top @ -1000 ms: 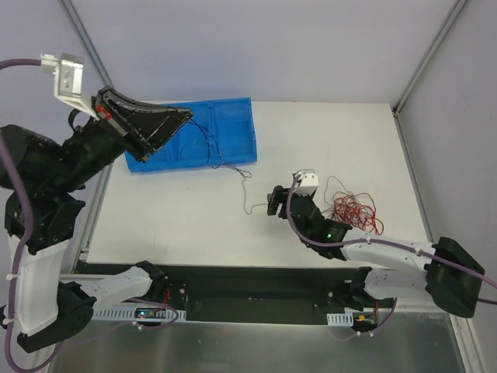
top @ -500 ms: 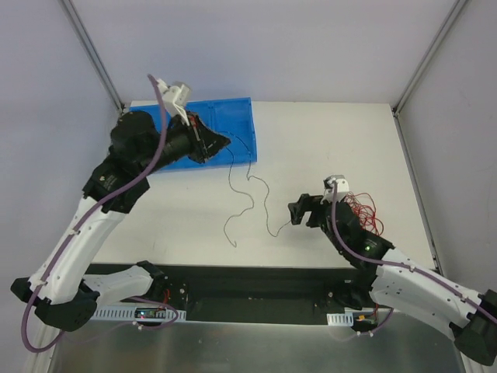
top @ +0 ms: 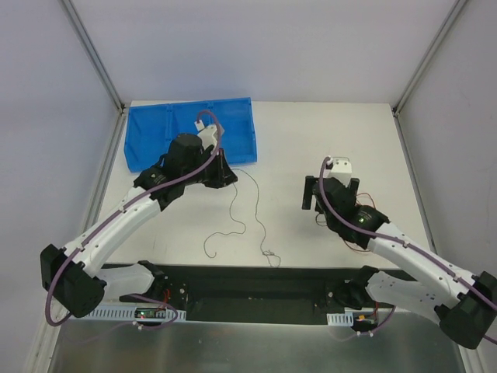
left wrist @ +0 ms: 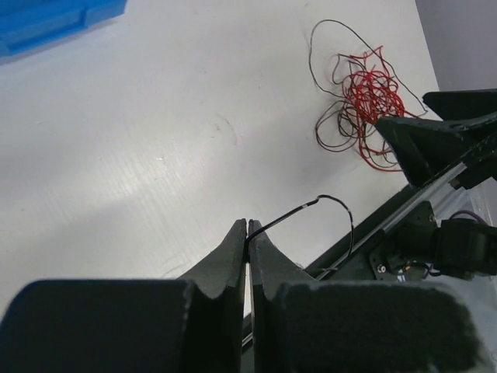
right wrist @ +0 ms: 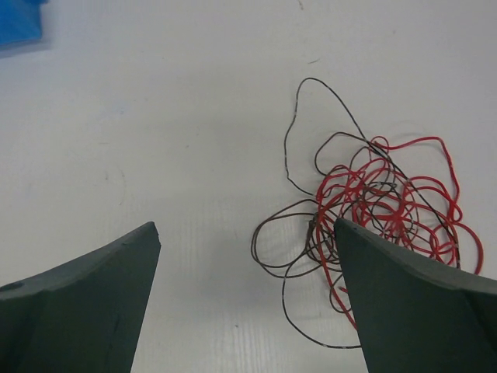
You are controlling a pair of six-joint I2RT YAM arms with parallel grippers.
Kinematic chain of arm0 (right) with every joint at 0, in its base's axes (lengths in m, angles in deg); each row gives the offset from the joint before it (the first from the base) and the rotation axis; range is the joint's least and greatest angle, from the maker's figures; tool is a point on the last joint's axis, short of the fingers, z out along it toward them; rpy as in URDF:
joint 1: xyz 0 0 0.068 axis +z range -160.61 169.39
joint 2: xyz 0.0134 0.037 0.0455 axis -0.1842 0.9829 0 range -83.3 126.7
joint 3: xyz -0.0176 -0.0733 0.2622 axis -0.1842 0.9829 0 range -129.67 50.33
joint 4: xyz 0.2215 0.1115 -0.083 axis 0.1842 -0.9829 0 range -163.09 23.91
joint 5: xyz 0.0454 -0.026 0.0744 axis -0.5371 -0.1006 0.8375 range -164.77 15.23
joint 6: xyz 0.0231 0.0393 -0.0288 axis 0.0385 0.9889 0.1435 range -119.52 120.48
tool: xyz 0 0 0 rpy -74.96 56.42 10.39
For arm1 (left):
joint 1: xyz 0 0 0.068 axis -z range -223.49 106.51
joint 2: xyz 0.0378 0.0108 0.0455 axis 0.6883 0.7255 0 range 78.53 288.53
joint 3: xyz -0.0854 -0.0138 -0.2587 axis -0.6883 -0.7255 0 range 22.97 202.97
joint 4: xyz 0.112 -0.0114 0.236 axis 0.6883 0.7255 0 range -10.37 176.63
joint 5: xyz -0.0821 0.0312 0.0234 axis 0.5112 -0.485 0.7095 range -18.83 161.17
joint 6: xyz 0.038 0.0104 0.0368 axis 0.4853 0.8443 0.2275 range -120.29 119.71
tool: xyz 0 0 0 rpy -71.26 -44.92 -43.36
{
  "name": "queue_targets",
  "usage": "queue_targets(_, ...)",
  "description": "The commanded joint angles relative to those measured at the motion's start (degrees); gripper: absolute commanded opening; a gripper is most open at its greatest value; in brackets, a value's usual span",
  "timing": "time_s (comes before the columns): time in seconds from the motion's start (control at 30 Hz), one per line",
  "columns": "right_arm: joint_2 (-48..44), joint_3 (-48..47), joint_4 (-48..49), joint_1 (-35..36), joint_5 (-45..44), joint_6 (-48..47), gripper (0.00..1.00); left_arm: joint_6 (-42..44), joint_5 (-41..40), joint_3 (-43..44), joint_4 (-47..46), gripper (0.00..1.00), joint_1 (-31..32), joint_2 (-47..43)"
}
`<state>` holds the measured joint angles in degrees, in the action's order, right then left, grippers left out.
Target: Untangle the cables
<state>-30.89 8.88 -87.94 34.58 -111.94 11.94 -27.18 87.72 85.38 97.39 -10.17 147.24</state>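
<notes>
My left gripper [left wrist: 248, 227] is shut on one thin black cable [left wrist: 312, 203]. In the top view the left gripper [top: 227, 176] is high over the table's middle, and the black cable [top: 254, 211] trails from it toward the front edge. The tangle of red and black cables [right wrist: 379, 203] lies on the table under my right gripper [right wrist: 245, 227], which is open and empty, its right finger over the tangle. The tangle also shows in the left wrist view [left wrist: 367, 92]. In the top view the right gripper [top: 314, 194] and arm hide most of it.
A blue tray [top: 154, 130] lies at the back left of the white table; its corner shows in the left wrist view [left wrist: 46, 19]. A black rail [top: 248, 284] runs along the front edge. Frame posts stand at the back corners.
My left arm swung down from over the blue tray to the table's middle, carrying the black cable. My right gripper moved back right over the tangle, away from the strand's free end.
</notes>
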Motion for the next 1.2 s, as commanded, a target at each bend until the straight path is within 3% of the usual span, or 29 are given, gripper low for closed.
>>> queue_targets(0.0,0.7,-3.3,-7.3,-1.8,-5.8,3.5,0.96,1.4,-9.8,-2.0,-3.0,0.00,0.0,-9.9)
queue_targets(0.13,-6.2,2.7,1.9,-3.4,2.7,-0.5,0.96,4.7,-10.0,-1.9,0.4,0.00,-0.1,-12.0)
queue_targets(0.27,-11.3,6.2,3.0,-5.5,2.2,-1.0,0.96,4.9,-5.8,-1.9,0.5,0.00,-0.1,-9.8)
queue_targets(0.5,-15.2,11.6,6.6,-9.2,8.2,-0.8,0.96,5.6,-2.7,-4.8,-3.2,0.00,1.8,-0.8)
queue_targets(0.63,-16.7,14.6,8.9,-10.0,10.7,-0.9,0.96,6.9,-6.3,-4.7,-4.0,0.00,5.1,5.2)
queue_targets(0.7,-16.8,15.2,9.1,-10.6,11.5,-1.4,0.96,6.9,-7.2,-4.6,-4.0,0.11,5.5,7.5)
queue_targets(0.8,-16.9,15.8,9.2,-11.4,12.2,-2.2,0.96,7.2,-7.1,-5.3,-3.4,0.45,5.7,9.0)
queue_targets(0.87,-17.4,16.4,9.3,-12.3,12.7,-2.5,0.96,7.5,-7.2,-6.6,-2.8,0.59,5.8,8.1)
queue_targets(0.9,-17.8,17.0,9.2,-12.7,13.3,-2.6,0.96,7.7,-7.3,-7.6,-2.6,0.85,5.8,6.9)
queue_targets(0.93,-18.4,17.5,9.5,-13.3,13.6,-2.6,0.96,8.0,-7.5,-8.8,-2.0,0.95,5.8,5.7)
queue_targets(0.97,-19.0,18.2,9.9,-13.8,14.1,-2.6,0.96,8.3,-8.2,-10.0,-1.0,0.99,5.8,4.0)
queue_targets(1.17,-21.5,22.3,12.2,-16.3,17.6,-2.1,0.96,10.3,-9.8,-14.6,5.2,0.99,5.8,-3.2)
